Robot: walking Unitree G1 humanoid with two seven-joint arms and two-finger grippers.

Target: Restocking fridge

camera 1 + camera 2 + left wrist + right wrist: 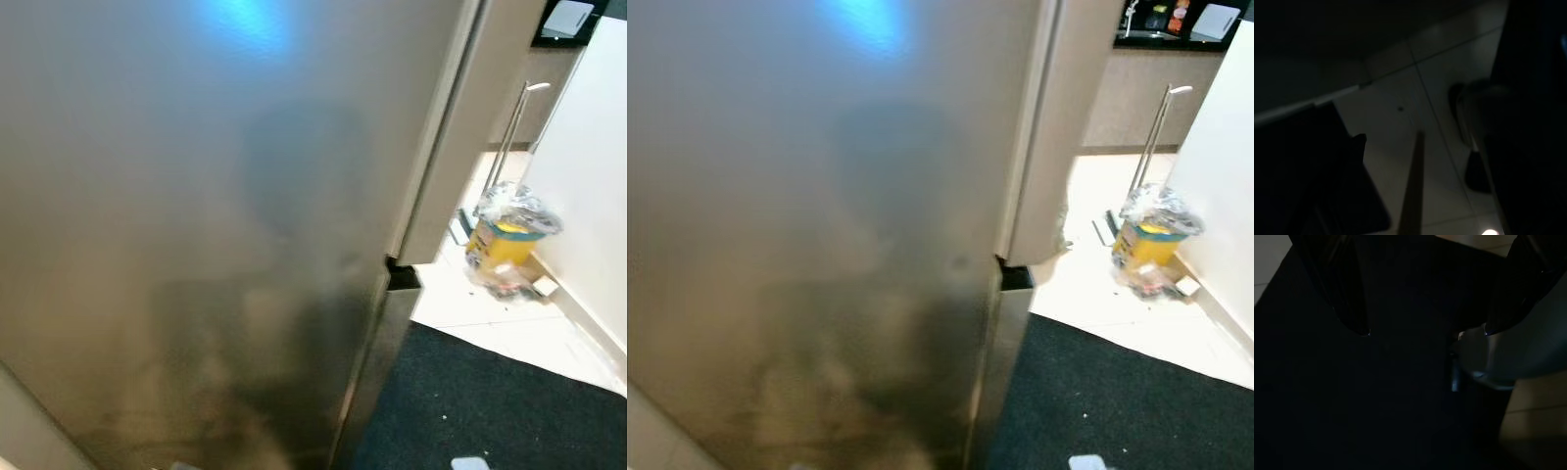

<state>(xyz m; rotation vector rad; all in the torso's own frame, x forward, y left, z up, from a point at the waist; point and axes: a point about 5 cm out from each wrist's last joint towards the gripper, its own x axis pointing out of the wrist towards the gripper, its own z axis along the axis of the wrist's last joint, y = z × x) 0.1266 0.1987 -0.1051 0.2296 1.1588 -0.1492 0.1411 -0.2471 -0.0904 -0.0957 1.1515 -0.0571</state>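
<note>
A: Head views: fridge's side panel stands directly ahead, brushed steel; it takes up the left and centre of the scene; the shut doors show only edge-on to its right, with a dark notch (402, 277) where the upper door meets the lower one. No handle visible on the face.

B: Handling estimate?

A: Door judged heavy and rigid; smooth metal, likely slippery to a pinch; a seal probably resists the first pull. Best hold looks like the door edge or the notch, hooking a finger behind it rather than squeezing.

B: Grippers?

A: Right gripper (1425, 333) hangs low over dark mat (1136, 392); two black fingertips (1359, 325) spread apart, nothing between them. Left wrist view very dark; pale floor tiles (1420, 98) and dark shapes; left gripper state cannot be told.

B: So the door relative to them?

A: Well above and ahead of the right gripper; no contact. Beyond, on pale floor: bagged yellow bin (509, 240) beside a white wall (588, 157).
</note>
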